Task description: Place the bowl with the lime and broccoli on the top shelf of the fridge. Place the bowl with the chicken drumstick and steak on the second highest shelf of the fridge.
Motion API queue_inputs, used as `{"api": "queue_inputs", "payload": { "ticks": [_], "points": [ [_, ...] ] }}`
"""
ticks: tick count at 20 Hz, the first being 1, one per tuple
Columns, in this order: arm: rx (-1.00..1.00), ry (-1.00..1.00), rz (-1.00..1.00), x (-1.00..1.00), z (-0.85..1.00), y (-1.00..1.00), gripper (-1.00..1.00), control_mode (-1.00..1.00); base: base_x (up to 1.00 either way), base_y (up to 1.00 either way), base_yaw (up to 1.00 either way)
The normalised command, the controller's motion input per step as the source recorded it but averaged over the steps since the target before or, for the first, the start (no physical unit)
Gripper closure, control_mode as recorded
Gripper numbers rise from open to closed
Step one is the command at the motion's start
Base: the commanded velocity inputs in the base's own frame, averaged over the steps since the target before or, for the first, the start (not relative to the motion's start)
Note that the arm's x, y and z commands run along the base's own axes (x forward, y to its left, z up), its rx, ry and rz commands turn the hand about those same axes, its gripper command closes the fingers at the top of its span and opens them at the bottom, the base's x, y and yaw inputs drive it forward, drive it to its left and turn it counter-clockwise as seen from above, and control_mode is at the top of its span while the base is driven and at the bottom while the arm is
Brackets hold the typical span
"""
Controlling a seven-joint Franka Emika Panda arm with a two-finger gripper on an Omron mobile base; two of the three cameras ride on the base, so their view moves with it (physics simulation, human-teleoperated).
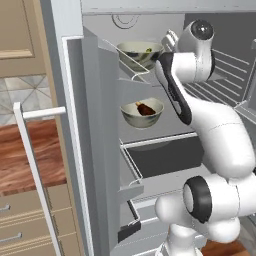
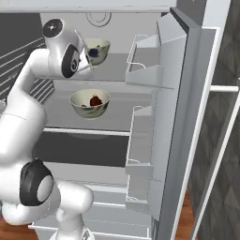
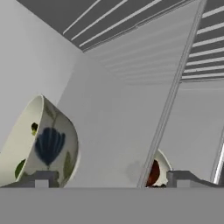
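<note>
both bowls sit in the fridge (image 1: 75,150). lime bowl (image 1: 140,52) is on the top shelf (image 2: 115,72), meat bowl (image 1: 142,112) one shelf down. gripper (image 3: 111,179) has its fingers spread wide, holding nothing, with the lime bowl's rim just beside one tip. bowls look ceramic — rigid, glazed, likely slippery and chippable. best grip is pinching the thin rim, not the curved wall.

We count two bowls: the bowl with the lime and broccoli (image 1: 140,52) at twelve o'clock, one meat bowl (image 1: 142,112) below; one fridge (image 1: 95,125).
</note>
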Motion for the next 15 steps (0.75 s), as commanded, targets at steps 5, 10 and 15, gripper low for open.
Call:
{"api": "queue_inputs", "payload": {
  "ticks": [5, 10, 15],
  "points": [
    [0.00, -0.18, 0.00, -1.00, -0.90, -0.85, -1.00, -1.00, 0.00, 0.00, 0.00],
    [-0.02, -0.10, 0.00, -1.00, -0.50, -0.24, -1.00, -1.00, 0.00, 0.00, 0.00],
    [-0.14, -0.06, 0.10, -0.78, -0.35, 0.30, -1.00, -1.00, 0.00, 0.00, 0.00]
  ]
}}
